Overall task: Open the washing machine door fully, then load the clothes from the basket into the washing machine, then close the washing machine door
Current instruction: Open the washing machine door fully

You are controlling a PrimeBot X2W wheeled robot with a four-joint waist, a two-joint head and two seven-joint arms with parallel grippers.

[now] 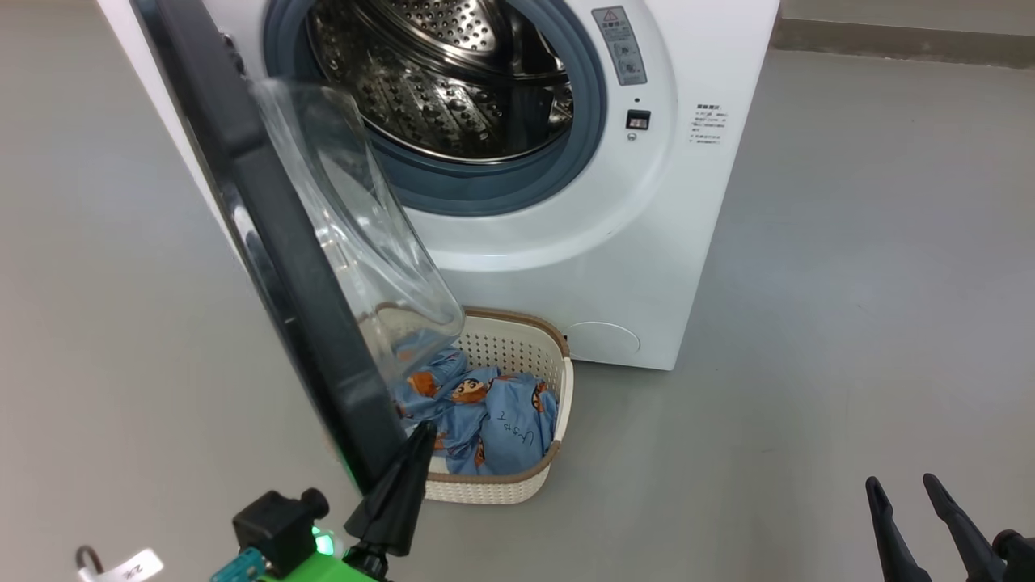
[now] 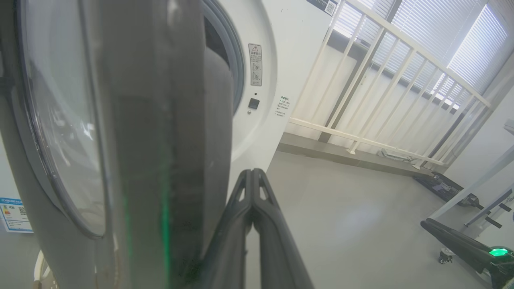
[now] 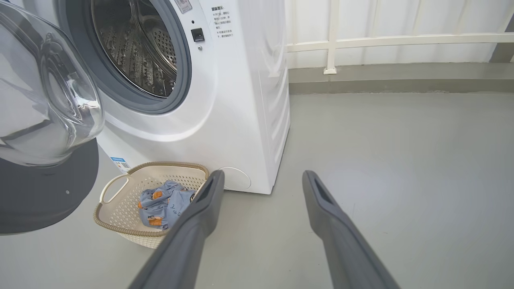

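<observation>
The washing machine (image 1: 566, 242) stands with its steel drum (image 1: 437, 73) exposed. The washing machine door (image 1: 267, 242) is swung out toward me, seen nearly edge-on, its clear glass bowl (image 1: 356, 226) bulging to the right. Below it sits the basket (image 1: 517, 343), holding the light blue clothes (image 1: 485, 412). My left gripper (image 1: 420, 432) is shut and empty, its tip close beside the door's lower rim (image 2: 152, 140) on the inner side. Low at the right, my right gripper (image 1: 906, 489) is open and empty. Its wrist view shows the basket (image 3: 116, 188) and clothes (image 3: 166, 202) ahead to the left.
Grey floor spreads wide to the right of the machine (image 3: 241, 100). A white railing (image 3: 333, 40) on a low kerb (image 3: 401, 80) runs behind it. A wheeled metal stand (image 2: 474, 192) is off to the right in the left wrist view.
</observation>
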